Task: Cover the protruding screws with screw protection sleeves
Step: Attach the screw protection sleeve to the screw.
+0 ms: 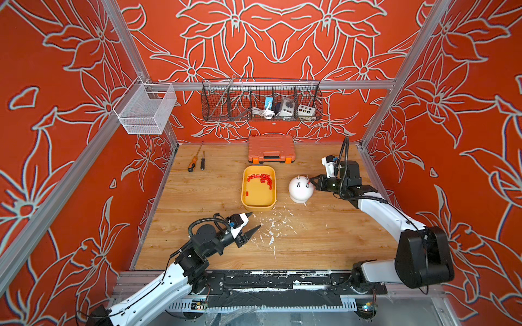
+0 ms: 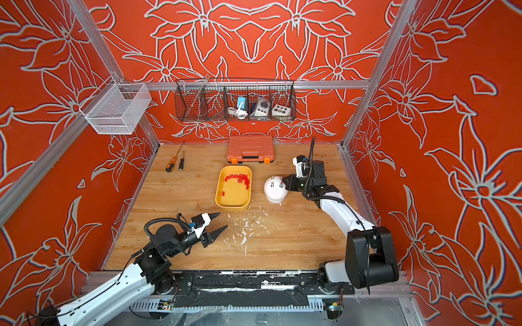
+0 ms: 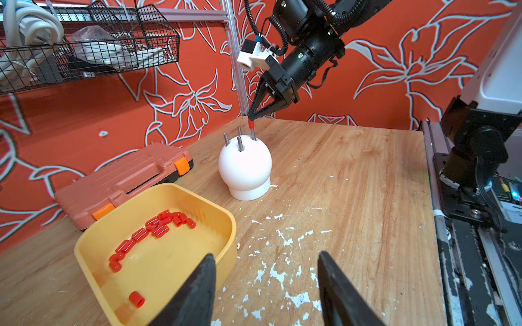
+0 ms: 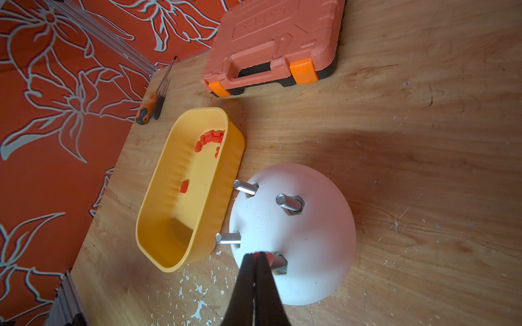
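Left arm: lower left in both top views, forearm stretched low; left hand (image 1: 255, 220) jaws parted.
Right arm: right side, elbow raised; right hand (image 1: 310, 180) pinched tight on one screw protection sleeve (image 3: 250, 123).

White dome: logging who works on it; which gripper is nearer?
Right. The right gripper, shut on a red sleeve, is over the white dome; the left gripper hangs open by the yellow tray.

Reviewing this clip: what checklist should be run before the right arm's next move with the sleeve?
1. Right gripper shut on a red sleeve: ok.
2. Sleeve over its screw: ok; seated fully: cannot tell.
3. Other three screws covered: not ok.
4. Spare sleeves in yellow tray: ok.
5. Left gripper open, empty, away from white dome: ok.
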{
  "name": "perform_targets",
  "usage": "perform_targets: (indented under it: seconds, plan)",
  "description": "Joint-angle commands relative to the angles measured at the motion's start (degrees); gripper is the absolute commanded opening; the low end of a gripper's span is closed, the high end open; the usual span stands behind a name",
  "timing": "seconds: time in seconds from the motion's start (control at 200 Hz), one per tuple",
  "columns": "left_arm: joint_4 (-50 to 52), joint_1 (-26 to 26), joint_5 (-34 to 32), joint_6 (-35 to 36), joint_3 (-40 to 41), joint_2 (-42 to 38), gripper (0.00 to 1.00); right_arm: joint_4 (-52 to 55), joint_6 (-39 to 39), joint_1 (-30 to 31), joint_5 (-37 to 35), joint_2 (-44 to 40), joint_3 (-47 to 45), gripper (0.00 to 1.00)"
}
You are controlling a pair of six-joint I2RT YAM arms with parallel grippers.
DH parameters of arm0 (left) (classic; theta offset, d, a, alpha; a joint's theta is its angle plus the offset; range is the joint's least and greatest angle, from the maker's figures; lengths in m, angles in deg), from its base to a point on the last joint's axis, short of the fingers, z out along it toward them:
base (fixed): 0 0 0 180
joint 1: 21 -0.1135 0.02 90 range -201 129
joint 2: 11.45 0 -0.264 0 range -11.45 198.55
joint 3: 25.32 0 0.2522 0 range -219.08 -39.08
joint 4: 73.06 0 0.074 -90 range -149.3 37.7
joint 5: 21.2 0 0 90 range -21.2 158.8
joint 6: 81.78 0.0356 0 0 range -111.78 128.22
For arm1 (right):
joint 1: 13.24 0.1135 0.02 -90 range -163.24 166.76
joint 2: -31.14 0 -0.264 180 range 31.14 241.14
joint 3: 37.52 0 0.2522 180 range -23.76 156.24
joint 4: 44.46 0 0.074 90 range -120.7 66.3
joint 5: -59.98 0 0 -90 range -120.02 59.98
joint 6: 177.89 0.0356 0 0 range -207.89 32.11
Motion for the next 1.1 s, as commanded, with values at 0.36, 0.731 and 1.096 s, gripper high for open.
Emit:
perform_targets:
  seconds: [0.36,0.731,1.096]
  plan:
    - [-1.4,0.1,0.9,0.0,0.0,0.1,0.56,5.7,-5.2,2.9,-5.5,-2.3,-1.3,0.00]
    - [-1.3,0.1,0.8,0.1,0.0,0.2,0.56,7.6,-6.5,5.0,-8.7,-0.8,0.7,0.00]
    - [-1.3,0.1,0.7,0.0,0.0,0.1,0.56,9.6,-7.0,5.6,-12.2,-1.1,0.1,0.00]
